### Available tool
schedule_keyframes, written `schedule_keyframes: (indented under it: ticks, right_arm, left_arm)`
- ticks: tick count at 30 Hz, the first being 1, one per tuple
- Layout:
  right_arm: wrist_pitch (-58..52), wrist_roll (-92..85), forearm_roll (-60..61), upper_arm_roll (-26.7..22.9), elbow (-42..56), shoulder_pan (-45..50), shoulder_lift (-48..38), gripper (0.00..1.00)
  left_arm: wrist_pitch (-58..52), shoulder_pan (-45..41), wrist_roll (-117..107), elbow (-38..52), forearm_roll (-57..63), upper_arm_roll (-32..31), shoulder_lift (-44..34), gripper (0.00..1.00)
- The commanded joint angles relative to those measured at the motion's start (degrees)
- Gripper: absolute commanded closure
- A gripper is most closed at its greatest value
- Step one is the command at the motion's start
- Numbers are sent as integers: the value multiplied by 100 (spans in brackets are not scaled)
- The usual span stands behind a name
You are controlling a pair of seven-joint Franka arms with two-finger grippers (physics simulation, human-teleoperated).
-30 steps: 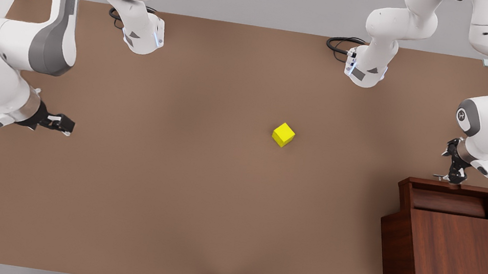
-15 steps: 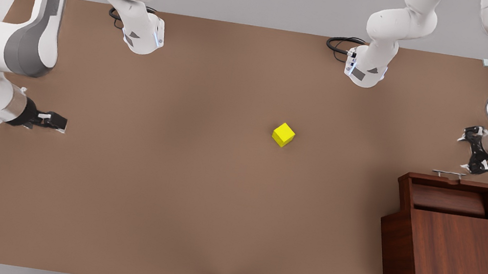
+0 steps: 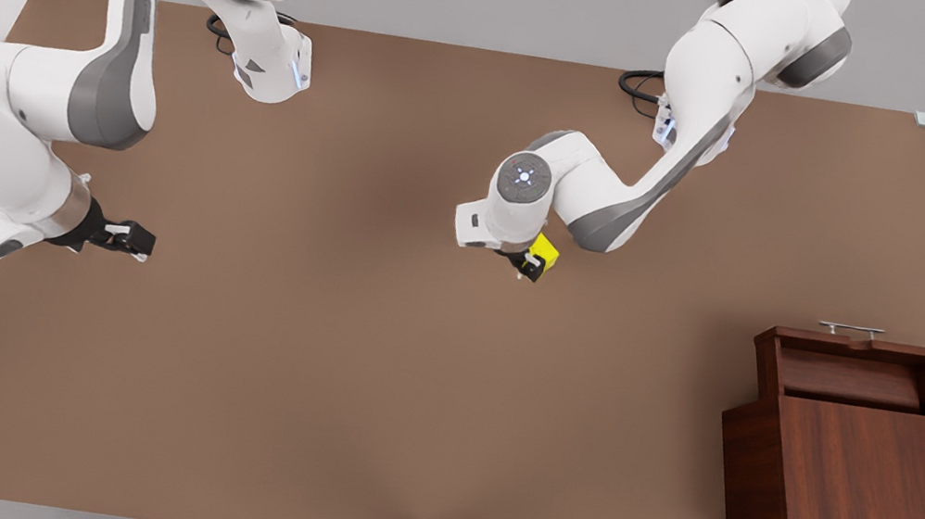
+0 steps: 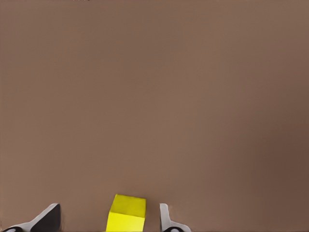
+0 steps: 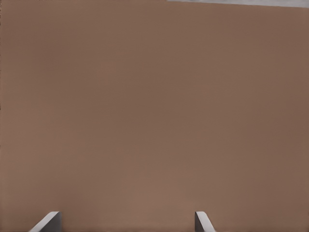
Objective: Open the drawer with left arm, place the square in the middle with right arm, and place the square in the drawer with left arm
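**Currently: left arm at the square, drawer standing open**

Right gripper (image 3: 136, 243) hovers near the table's (image 3: 304, 421) left edge in the front view, fingers parted, holding nothing; that arm waits. Mid-table, the left gripper (image 3: 529, 269) straddles the square (image 3: 547, 255), fingers spread either side, not yet closed. Judged step: grasping for transfer. Next: close, lift, carry. Near the right edge, the drawer (image 3: 853, 370) is pulled out; nothing visible inside.
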Motion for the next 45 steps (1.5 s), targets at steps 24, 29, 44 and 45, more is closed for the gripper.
schedule_keyframes:
  ticks: [24, 29, 44, 45]
  right_arm:
    - [-53, -9, 0, 9, 0, 9, -9, 0]
    - [-44, -9, 9, 18, 0, 17, -18, 0]
    - [-44, 9, 0, 35, 0, 140, -18, 0]
    - [-44, 9, 0, 35, 0, 140, -27, 0]
  left_arm:
    - [2203, 60, 346, -2928, -191, 364, -285, 0]
    - [2387, 60, 346, -2928, -191, 364, -56, 0]
    - [2361, 104, 337, -2901, -182, 452, -30, 38]
    - [2352, 104, 337, -2901, -182, 452, -47, 38]
